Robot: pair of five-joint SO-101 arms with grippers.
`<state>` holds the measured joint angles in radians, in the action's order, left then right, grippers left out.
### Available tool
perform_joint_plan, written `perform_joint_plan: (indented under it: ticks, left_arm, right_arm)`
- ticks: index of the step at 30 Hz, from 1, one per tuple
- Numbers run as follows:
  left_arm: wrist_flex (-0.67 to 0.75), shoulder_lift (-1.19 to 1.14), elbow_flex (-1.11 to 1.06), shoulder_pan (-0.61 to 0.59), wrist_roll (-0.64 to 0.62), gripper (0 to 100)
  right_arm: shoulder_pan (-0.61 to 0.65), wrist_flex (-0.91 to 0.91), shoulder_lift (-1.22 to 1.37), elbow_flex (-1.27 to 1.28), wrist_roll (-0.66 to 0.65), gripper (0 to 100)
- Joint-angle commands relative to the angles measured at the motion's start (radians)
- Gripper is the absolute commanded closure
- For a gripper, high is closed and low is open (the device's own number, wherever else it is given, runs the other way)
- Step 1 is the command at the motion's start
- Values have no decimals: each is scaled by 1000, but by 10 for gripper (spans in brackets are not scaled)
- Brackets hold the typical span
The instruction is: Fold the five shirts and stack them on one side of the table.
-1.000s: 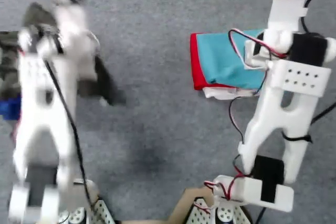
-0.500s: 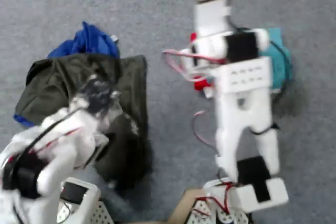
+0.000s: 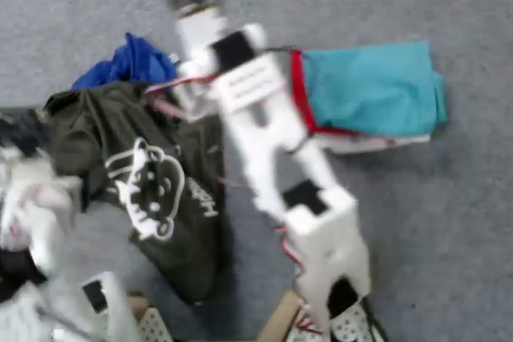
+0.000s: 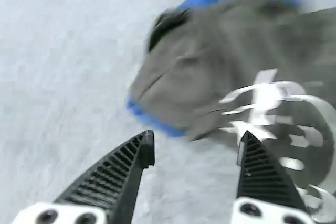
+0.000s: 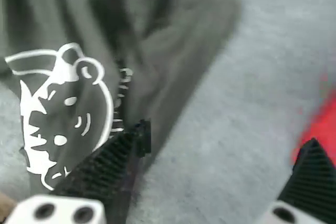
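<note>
Plainly unfolded: dark shirt sprawls print-up on table left, overlapping blue shirt. Folded stack lies well apart at right, likely the stacking side. Left end effector and right end effector are both wide and empty, near the dark shirt's edges.

Grey table w/ dark printed shirt & blue shirt crumpled, touching; folded stack, teal on top, well apart.
</note>
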<state>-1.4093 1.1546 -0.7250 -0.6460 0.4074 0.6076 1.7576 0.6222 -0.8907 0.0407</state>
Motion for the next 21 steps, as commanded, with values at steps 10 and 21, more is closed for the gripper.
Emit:
perform_joint_plan:
  ticks: [10, 21]
  left_arm:
    - [98, -370, 65, -272, 29, 736]
    - [236, -407, 54, -274, -44, 801]
  right_arm:
    - [8, 5, 493, -357, -158, 965]
    - [-245, 11, 354, -245, -169, 985]
